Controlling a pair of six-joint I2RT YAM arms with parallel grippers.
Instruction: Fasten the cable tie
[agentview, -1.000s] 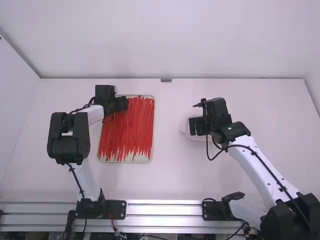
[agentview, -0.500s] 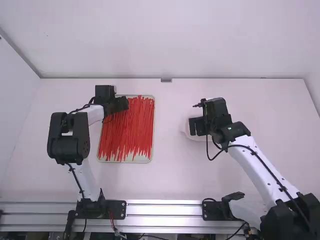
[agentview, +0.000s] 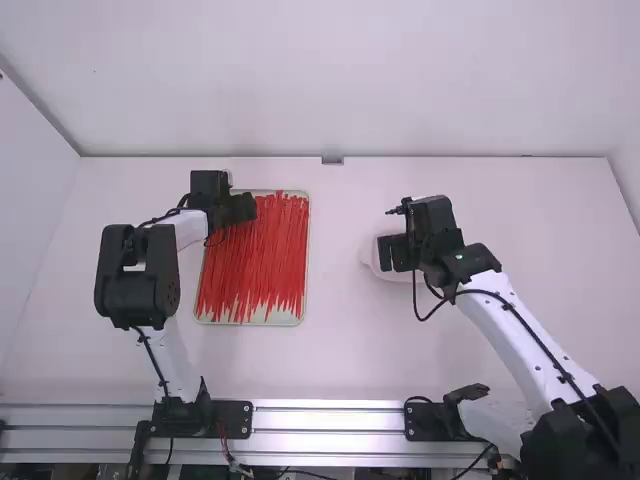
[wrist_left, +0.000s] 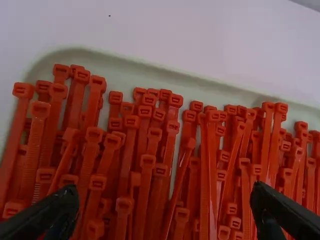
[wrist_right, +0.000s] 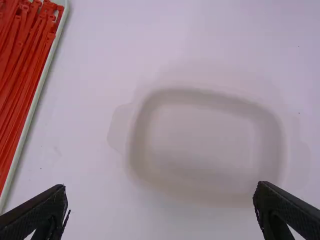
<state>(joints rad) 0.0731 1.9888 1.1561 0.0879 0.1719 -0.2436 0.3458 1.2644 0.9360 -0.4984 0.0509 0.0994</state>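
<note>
The cable ties (agentview: 255, 262), a loose sheaf of red straps, are lying in a shallow pale tray (agentview: 250, 322) on the left half of the white table (agentview: 480, 190). Their long axes are running along the tray's longer side, from near to far, and leaning slightly rightward toward the far end. In the left wrist view the square heads of the cable ties (wrist_left: 150, 165) are pointing toward the tray's (wrist_left: 125, 75) far rim, staggered in ragged rows just short of it.

The left gripper (agentview: 235, 212) is hanging over the tray's far-left corner. Its fingers (wrist_left: 50, 212) are standing wide apart above the heads and are gripping nothing.

The right gripper (agentview: 392, 252) is hovering right of the tray over a translucent white container (agentview: 372, 255), which is sitting well apart from the tray. In the right wrist view its fingers (wrist_right: 37, 212) are spread wide on either side of the container (wrist_right: 205, 140) and are holding nothing.
</note>
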